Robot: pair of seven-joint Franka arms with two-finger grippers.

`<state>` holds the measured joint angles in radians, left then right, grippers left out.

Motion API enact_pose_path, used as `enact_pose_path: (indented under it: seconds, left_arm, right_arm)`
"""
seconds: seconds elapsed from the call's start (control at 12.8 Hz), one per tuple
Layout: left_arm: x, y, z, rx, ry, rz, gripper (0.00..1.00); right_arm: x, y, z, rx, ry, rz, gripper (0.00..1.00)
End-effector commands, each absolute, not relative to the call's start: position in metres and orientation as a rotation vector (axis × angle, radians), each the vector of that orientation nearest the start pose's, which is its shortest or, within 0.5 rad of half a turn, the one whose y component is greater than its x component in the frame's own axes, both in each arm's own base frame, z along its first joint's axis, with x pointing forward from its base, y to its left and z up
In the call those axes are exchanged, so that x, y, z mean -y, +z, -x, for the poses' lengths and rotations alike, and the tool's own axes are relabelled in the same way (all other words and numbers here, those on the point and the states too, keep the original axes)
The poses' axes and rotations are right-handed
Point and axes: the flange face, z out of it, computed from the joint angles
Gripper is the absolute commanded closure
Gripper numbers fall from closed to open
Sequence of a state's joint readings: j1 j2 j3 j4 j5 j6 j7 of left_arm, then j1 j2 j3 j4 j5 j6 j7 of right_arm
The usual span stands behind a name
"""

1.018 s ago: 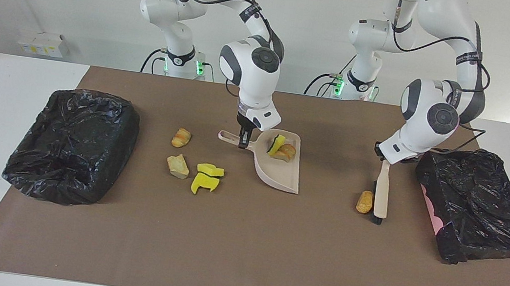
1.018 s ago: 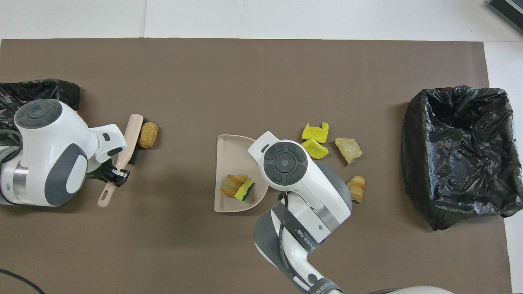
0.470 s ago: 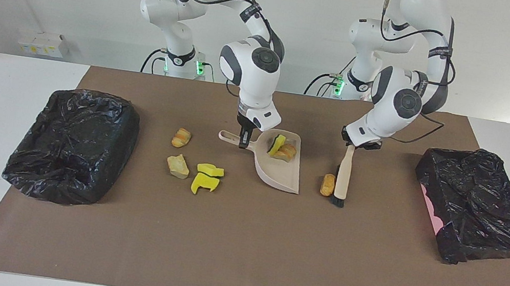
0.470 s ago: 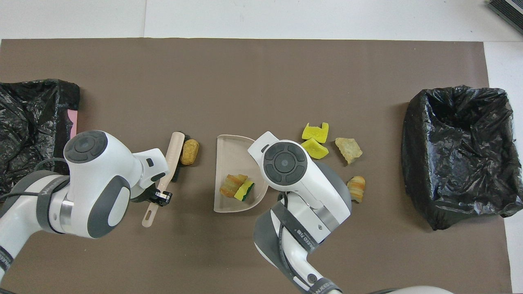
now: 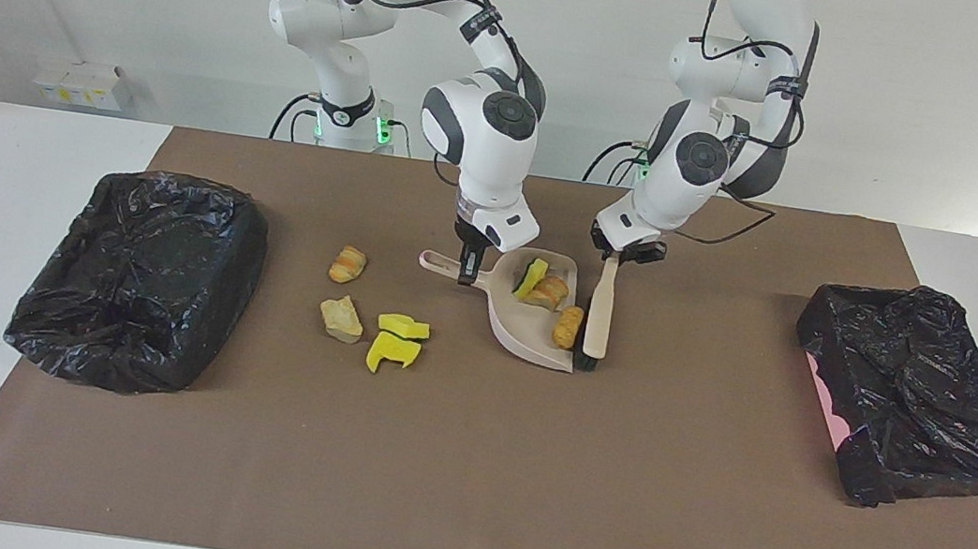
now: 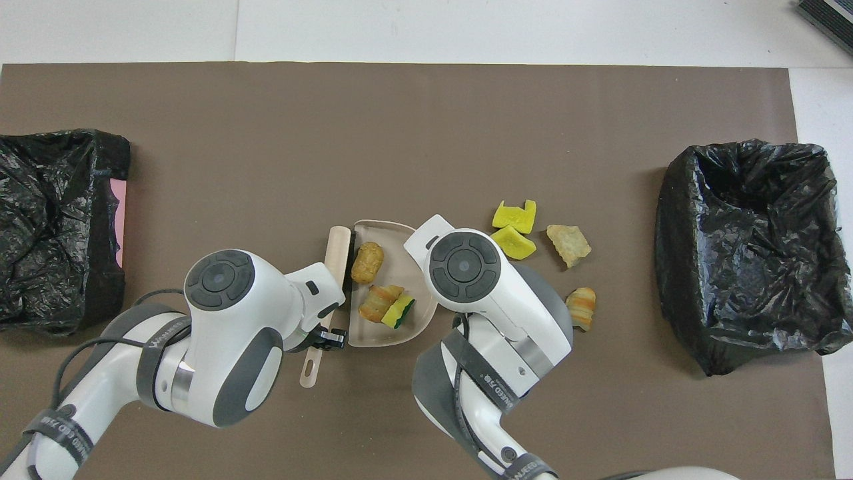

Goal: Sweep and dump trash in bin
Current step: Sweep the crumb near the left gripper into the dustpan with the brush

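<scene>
Two robot arms work a brush and dustpan over a brown-covered surface strewn with trash.

The left gripper [image 5: 612, 258] has its fingers clenched on the handle of a beige brush [image 5: 599, 313], whose black bristles rest on the surface at the open edge of the dustpan [image 5: 538, 336]. The right gripper [image 5: 469, 264] has its fingers clenched on the dustpan's handle. In the pan lie three bits of trash: an orange-brown lump [image 5: 567, 325] just beside the brush, a bread-like lump [image 5: 549, 291] and a green-backed sponge piece [image 5: 530, 277] close to the right fingers. Four more bits lie on the surface toward the right arm's end: two yellow sponge pieces [image 5: 395, 341], a tan lump [image 5: 341, 317] and a striped lump [image 5: 348, 264]. A black-lined bin [image 5: 139, 276] sits at that end, another bin [image 5: 913, 392] at the left arm's end.
</scene>
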<state>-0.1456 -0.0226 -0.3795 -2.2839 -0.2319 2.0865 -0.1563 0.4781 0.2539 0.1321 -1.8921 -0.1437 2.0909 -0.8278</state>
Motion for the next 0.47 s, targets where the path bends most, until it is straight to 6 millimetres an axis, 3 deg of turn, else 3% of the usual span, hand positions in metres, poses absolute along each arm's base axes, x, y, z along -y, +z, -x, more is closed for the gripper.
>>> enact_pose_path:
  seconds: [0.0,0.39]
  left_arm:
    - [0.27,0.358,-0.418,-0.275,0.365,3.277,1.0]
    - [0.262,0.376,-0.426,-0.197,0.388,3.274,1.0]
  right_arm:
    - [-0.342,0.369,-0.504,2.168,0.078,2.372,1.0]
    - [-0.327,0.384,-0.517,2.144,0.04,2.401,1.0]
